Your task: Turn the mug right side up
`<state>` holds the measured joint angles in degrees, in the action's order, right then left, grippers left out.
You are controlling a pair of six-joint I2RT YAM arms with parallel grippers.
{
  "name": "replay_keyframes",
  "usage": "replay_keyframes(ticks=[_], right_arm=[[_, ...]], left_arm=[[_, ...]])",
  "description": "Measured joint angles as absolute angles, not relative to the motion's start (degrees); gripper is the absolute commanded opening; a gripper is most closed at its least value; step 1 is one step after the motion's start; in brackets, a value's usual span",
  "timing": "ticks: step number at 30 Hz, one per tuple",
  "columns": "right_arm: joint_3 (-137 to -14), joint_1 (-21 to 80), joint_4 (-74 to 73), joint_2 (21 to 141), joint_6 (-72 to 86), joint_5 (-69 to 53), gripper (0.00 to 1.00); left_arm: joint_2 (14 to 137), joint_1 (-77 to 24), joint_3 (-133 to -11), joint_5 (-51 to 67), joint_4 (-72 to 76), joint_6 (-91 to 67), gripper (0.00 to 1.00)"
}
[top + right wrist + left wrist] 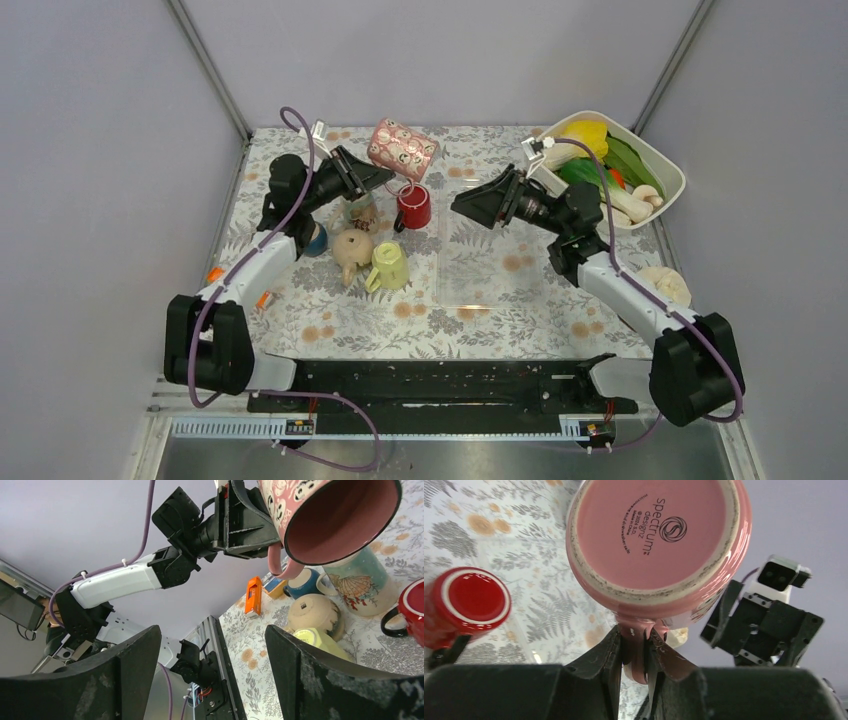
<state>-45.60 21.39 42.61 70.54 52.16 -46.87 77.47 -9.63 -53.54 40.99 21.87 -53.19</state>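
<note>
The pink mug [403, 150] with a cartoon pattern hangs in the air over the back of the table, lying on its side. My left gripper [385, 178] is shut on its handle [639, 655]. The left wrist view shows the mug's pink base [659, 535] just above the left gripper [636, 632]. In the right wrist view the mug's open mouth [340, 515] faces the camera. My right gripper [462, 203] hovers to the right of the mug, apart from it and pointing toward it. The right gripper [215, 635] is open with nothing between its fingers.
Under the pink mug stand a red mug [413, 207], a teal shell-patterned mug [360, 212], a blue mug [315, 238], a beige pot [352, 250] and a yellow mug [390, 266]. A clear tray [470, 250] lies mid-table. A white basin [670, 165] of vegetables sits back right.
</note>
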Motion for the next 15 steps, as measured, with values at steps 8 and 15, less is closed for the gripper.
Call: replay_keyframes(ticks=[8, 15], right_arm=[[-45.65, 26.22, 44.53, 78.83, 51.05, -40.12, 0.77], [-46.28, 28.10, 48.25, 85.27, 54.48, -36.97, 0.77]], left_arm=[[79.26, -12.34, -48.66, 40.75, 36.93, -63.00, 0.00], [80.27, -13.02, -46.28, 40.32, 45.87, -67.37, 0.00]])
